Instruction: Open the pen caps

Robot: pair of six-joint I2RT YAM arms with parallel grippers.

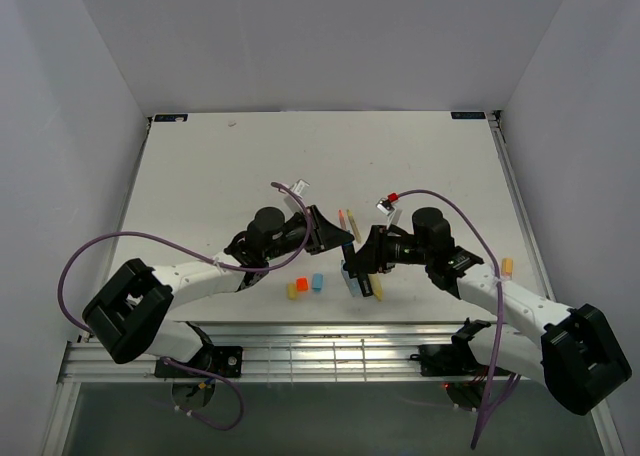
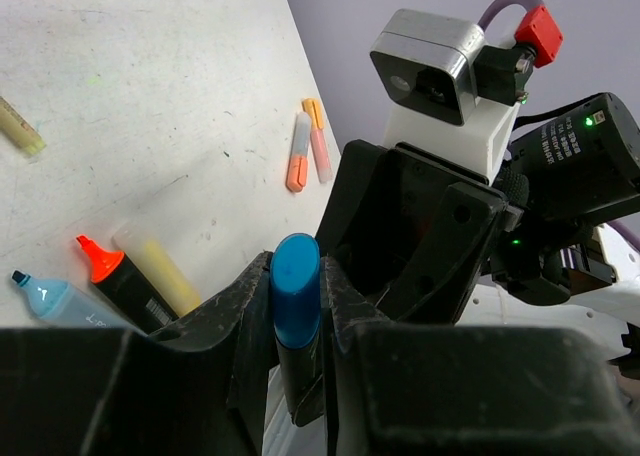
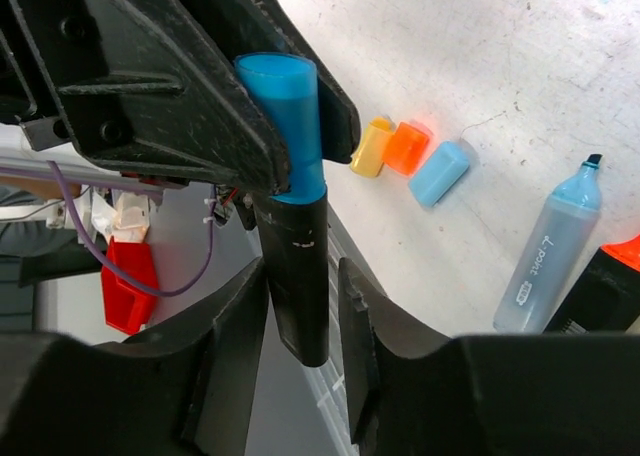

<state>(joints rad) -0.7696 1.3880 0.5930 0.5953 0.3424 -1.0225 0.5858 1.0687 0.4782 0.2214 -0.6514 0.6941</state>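
A marker with a black barrel (image 3: 298, 276) and a blue pen cap (image 2: 296, 276) is held in the air between the two arms, above the table's front middle. My left gripper (image 2: 297, 286) is shut on that blue cap (image 3: 285, 116). My right gripper (image 3: 300, 271) stands open around the barrel, which rests against one finger with a gap to the other. In the top view the left gripper (image 1: 345, 238) and the right gripper (image 1: 362, 256) meet tip to tip. Three loose pen caps lie on the table: yellow (image 3: 371, 146), orange (image 3: 407, 147) and light blue (image 3: 440, 172).
Uncapped markers lie below the grippers: a pale blue one (image 3: 555, 256), a black one with an orange tip (image 2: 115, 281) and a yellow one (image 2: 160, 271). Two thin pens (image 2: 310, 146) lie farther back. The table's front edge and metal rail (image 1: 300, 351) are close by.
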